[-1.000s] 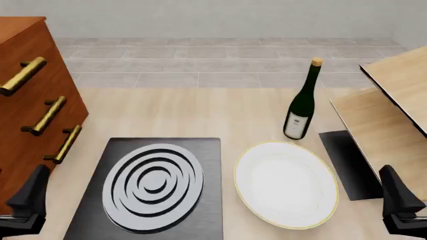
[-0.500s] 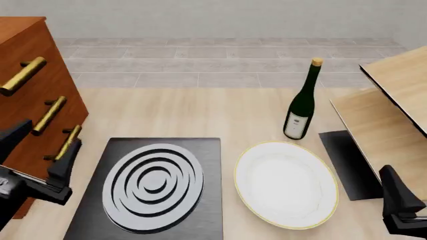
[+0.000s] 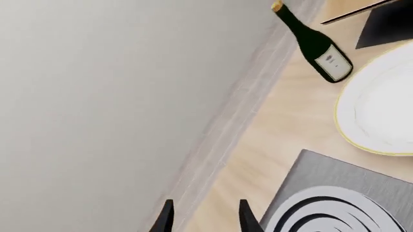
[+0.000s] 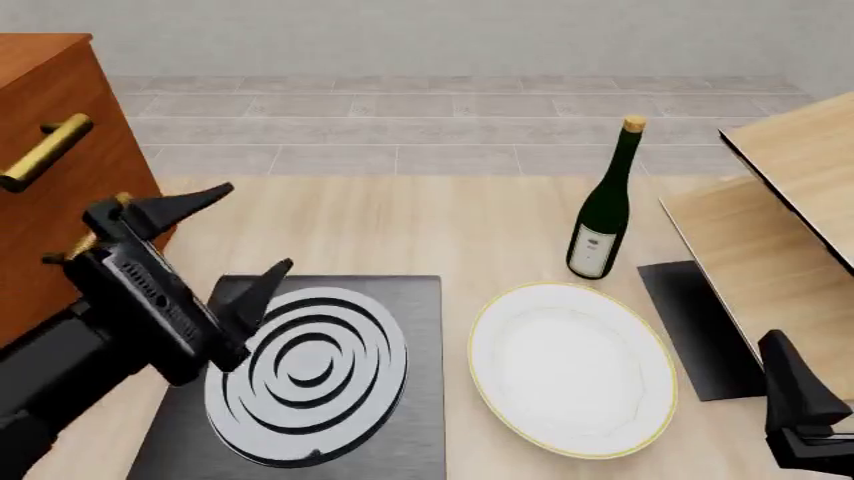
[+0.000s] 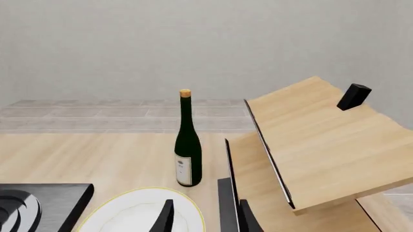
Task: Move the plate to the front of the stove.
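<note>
The white plate (image 4: 571, 365) with a thin gold rim lies flat on the table, just right of the stove (image 4: 400, 300), a black slab with a ringed silver burner (image 4: 307, 360). My left gripper (image 4: 238, 238) hangs open above the stove's left edge, tilted, with nothing between its fingers. In the left wrist view the plate (image 3: 380, 108) and the stove (image 3: 322, 176) lie off to one side of the open left gripper (image 3: 206, 220). My right gripper (image 5: 203, 220) is open and empty near the table's front right corner, just right of the plate (image 5: 129, 212).
A dark green wine bottle (image 4: 603, 205) stands behind the plate. A small plain black panel (image 4: 694, 325) lies right of the plate, beside a tilted wooden shelf (image 4: 787, 210). A brown dresser (image 4: 54, 170) with gold handles stands at the left.
My left arm has risen from the front left corner and swung forward and right, over the stove's left side. The right arm, plate and bottle have not moved.
</note>
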Action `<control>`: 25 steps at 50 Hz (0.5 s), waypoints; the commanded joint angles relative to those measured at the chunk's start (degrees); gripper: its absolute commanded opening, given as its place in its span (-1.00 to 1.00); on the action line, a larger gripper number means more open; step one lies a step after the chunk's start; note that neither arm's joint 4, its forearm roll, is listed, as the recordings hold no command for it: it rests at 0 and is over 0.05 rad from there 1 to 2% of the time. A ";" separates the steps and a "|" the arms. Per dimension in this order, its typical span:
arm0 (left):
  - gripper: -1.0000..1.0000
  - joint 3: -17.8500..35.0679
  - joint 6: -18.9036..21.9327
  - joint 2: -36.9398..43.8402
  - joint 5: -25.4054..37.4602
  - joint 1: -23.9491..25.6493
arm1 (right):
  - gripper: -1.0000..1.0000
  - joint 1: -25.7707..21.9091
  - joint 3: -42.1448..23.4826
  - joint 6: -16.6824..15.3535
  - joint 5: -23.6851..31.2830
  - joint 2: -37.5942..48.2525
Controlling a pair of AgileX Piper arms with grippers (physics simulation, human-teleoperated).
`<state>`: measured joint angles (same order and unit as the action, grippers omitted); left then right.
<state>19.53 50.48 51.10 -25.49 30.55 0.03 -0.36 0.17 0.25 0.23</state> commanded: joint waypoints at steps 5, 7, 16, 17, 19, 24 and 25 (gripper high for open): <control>1.00 4.18 10.74 11.18 -1.52 9.40 | 1.00 0.02 -0.01 0.15 0.06 0.01; 1.00 4.99 11.56 12.53 -0.06 11.11 | 1.00 -0.01 -0.03 -0.13 0.03 -0.08; 1.00 9.09 13.93 16.21 5.70 16.15 | 1.00 -0.01 0.06 -0.14 -0.16 0.02; 1.00 9.59 13.70 16.13 6.10 16.52 | 1.00 -0.01 0.07 -0.12 -0.18 0.04; 1.00 10.57 13.29 16.73 7.03 17.49 | 1.00 0.03 0.01 0.14 -0.01 0.05; 1.00 12.20 12.53 18.58 7.56 19.18 | 1.00 0.00 0.05 -0.09 -0.13 0.01; 1.00 12.20 12.69 18.84 7.35 19.39 | 1.00 0.00 0.07 -0.04 -0.16 0.05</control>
<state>28.34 62.35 66.19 -20.56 45.78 0.04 -0.32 0.16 0.18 0.25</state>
